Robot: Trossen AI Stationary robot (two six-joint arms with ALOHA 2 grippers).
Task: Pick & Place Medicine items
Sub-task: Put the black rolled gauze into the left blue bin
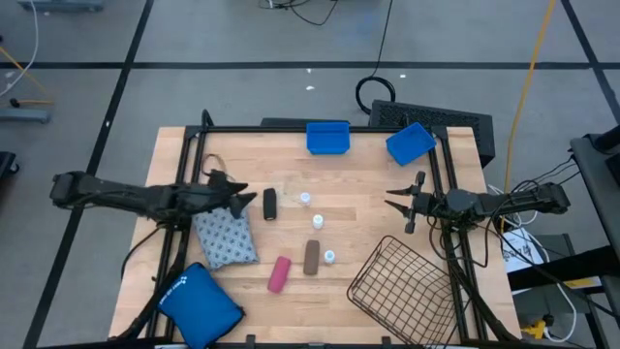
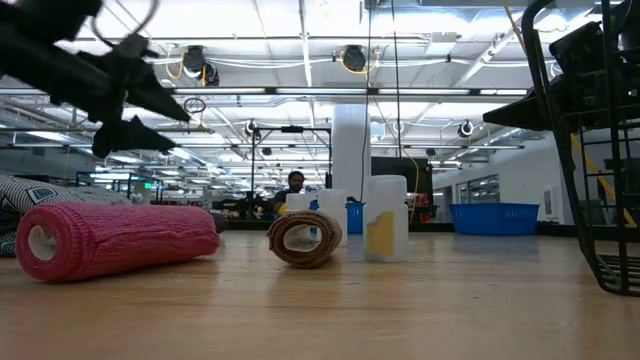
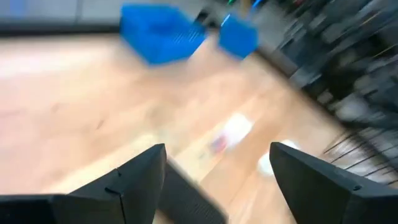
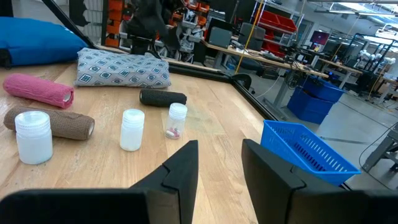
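On the wooden table lie a pink roll of bandage wrap, a brown one [image 1: 312, 257] and a black one [image 1: 269, 204], each on its side. Three white vials [image 1: 304, 199] [image 1: 317, 222] [image 1: 329, 257] stand upright among them. The grey-blue patterned pack [image 1: 225, 237] lies flat at the left. My left gripper [image 1: 248, 200] hovers open just left of the black roll, above the table [image 2: 130, 100]; the left wrist view is blurred. My right gripper [image 1: 395, 199] waits at the right, raised, its fingers a little apart [image 4: 219, 162] with nothing between them.
A large plain blue pouch [image 1: 201, 301] lies at the near left corner. A wire basket [image 1: 402, 286] sits at the near right. Two blue bins [image 1: 327, 138] [image 1: 410, 142] stand at the far edge. A black frame [image 1: 291, 129] rims the table.
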